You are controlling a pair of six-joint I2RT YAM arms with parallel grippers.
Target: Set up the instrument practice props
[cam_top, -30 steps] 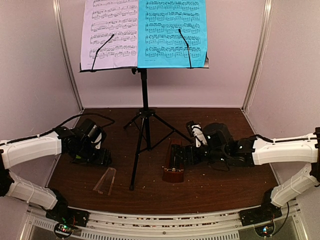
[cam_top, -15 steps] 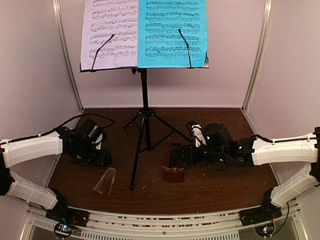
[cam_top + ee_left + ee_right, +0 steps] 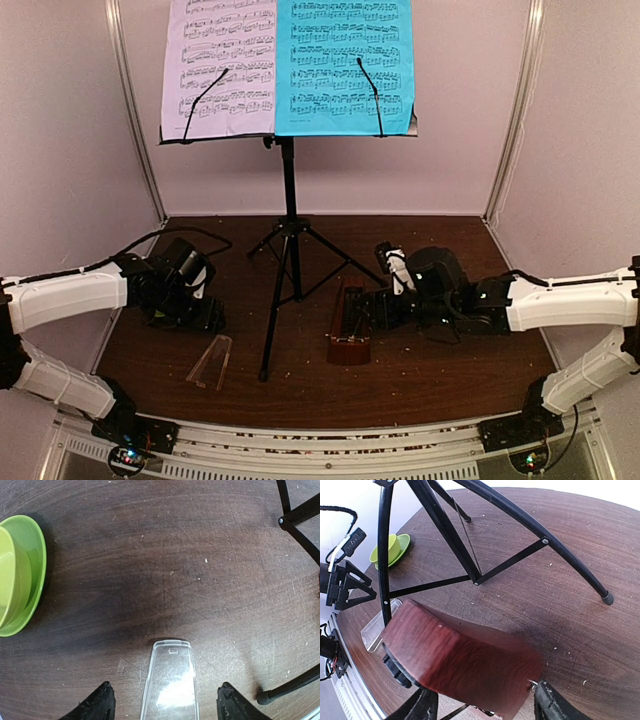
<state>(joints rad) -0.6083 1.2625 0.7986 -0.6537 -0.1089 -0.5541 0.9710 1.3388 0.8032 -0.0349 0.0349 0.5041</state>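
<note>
The black tripod music stand (image 3: pixel 289 200) stands mid-table; its desk holds the pale lilac sheet (image 3: pixel 218 65) on the left and the cyan sheet (image 3: pixel 345 65) on the right. The reddish-brown metronome (image 3: pixel 347 322) lies on its side right of the stand's legs. My right gripper (image 3: pixel 372 310) is open with its jaws on either side of the metronome (image 3: pixel 460 655). The clear cover (image 3: pixel 210 362) lies flat at front left. My left gripper (image 3: pixel 205 322) is open just above the cover (image 3: pixel 170 680), one fingertip (image 3: pixel 102 702) on each side of it, not touching.
A lime-green bowl (image 3: pixel 20 575) sits left of the cover and shows far off in the right wrist view (image 3: pixel 395 550). The stand's legs (image 3: pixel 300 517) spread low over the table (image 3: pixel 430 370) between the arms. Walls close in on three sides.
My right gripper has shifted slightly around the metronome, which has moved a little with it. The left arm and the clear cover are nearly still.
</note>
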